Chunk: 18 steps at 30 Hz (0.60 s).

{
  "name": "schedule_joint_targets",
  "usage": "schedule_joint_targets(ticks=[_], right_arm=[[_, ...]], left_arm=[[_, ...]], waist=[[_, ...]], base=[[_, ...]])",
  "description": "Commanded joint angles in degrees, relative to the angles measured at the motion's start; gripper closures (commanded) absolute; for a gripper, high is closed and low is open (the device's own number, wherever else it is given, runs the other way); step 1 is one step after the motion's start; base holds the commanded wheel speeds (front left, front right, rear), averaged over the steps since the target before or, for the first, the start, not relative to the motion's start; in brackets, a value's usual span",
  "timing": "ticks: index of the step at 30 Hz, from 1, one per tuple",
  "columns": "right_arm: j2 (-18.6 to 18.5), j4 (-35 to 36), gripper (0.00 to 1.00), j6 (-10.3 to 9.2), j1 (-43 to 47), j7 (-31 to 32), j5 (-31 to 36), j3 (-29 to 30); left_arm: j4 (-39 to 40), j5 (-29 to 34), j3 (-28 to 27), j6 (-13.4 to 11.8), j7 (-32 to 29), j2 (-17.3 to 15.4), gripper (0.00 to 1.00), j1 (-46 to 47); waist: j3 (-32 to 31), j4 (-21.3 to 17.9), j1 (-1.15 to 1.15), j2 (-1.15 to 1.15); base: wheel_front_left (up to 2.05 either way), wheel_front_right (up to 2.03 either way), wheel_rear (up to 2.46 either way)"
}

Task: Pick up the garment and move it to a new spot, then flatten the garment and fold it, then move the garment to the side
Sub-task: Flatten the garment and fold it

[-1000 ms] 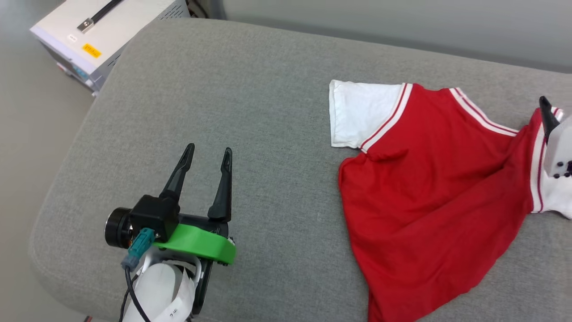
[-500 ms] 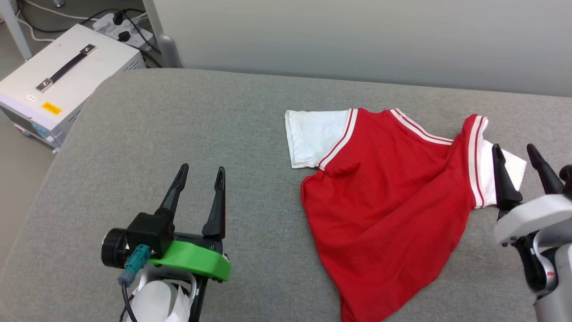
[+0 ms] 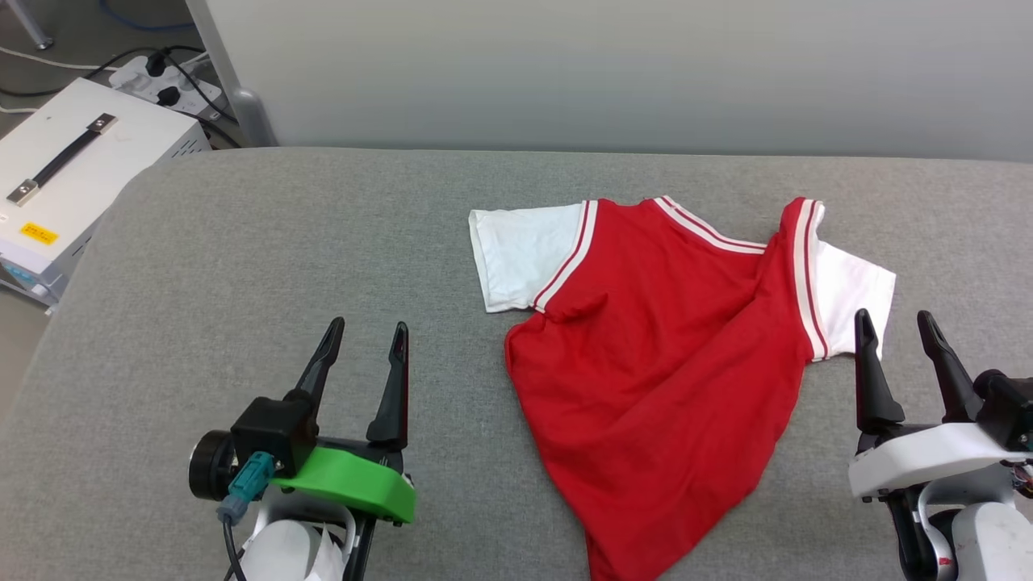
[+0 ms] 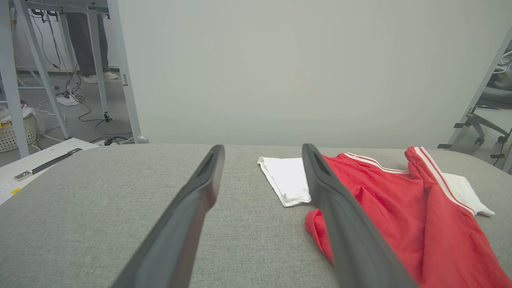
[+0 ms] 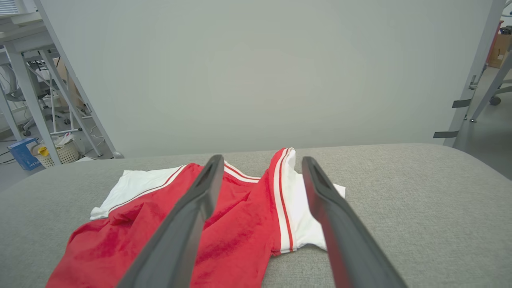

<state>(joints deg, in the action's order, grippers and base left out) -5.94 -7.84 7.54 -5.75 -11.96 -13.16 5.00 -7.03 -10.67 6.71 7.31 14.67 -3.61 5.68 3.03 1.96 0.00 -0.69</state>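
One garment (image 3: 654, 379), one left end effector (image 3: 369, 326), one right end effector (image 3: 894, 316)

This looks like a robotics lab or test bay set up on an open office floor. A wide grey fabric-covered table (image 3: 242, 258) stands against a plain pale grey partition panel (image 3: 613, 73). Beside the table's left end sits a white metal equipment case with a black carry handle and a yellow sticker (image 3: 81, 181). Behind the case lies a white power strip with black plugs (image 3: 141, 77). Farther off past that same end are grey metal-framed desks (image 4: 10, 80), loose black cables (image 4: 76, 90) on a bare grey floor, a white woven basket (image 4: 16, 134) and a person's legs in dark trousers (image 4: 82, 44). Past the table's right end is the black wheeled base of an office chair (image 4: 480, 124).
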Motion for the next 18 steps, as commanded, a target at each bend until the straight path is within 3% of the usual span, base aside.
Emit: schedule_joint_targets(ticks=[1, 5, 9, 12, 18], right_arm=[[0.1, 0.5, 0.0, -0.05, 0.6, -0.5, 0.4, -0.3], [0.4, 1.4, 0.0, -0.05, -0.1, -0.3, 0.5, -0.5], [0.7, 2.8, 0.0, -0.05, -1.2, 0.2, 0.7, -0.5], [0.9, 3.8, 0.0, -0.05, -2.2, 0.6, 1.0, -0.7], [1.5, 4.5, 0.0, -0.05, -4.9, 0.0, 0.8, -2.4]], left_arm=[[-0.3, -0.6, -0.1, 0.2, 0.3, -0.5, 0.0, -0.1], [-1.4, -1.6, 1.5, 0.2, 0.3, -1.9, 0.0, 2.2], [-5.5, -4.4, 6.3, 0.2, -2.1, -6.6, 0.0, 9.0], [-7.8, -7.7, 12.6, 0.2, -9.8, -11.8, 0.0, 18.0], [-11.5, -21.8, 21.5, 0.2, -28.3, -19.2, 0.0, 35.3]], waist=[[0.8, -0.9, 0.0, 0.69], [2.3, -2.5, 0.0, 0.69], [5.0, -4.5, 0.0, 0.69], [8.0, -6.4, 0.0, 0.69], [13.3, -10.7, 0.0, 0.69]], base=[[0.0, 0.0, 0.0], [0.0, 0.0, 0.0], [0.0, 0.0, 0.0], [0.0, 0.0, 0.0], [0.0, 0.0, 0.0]])
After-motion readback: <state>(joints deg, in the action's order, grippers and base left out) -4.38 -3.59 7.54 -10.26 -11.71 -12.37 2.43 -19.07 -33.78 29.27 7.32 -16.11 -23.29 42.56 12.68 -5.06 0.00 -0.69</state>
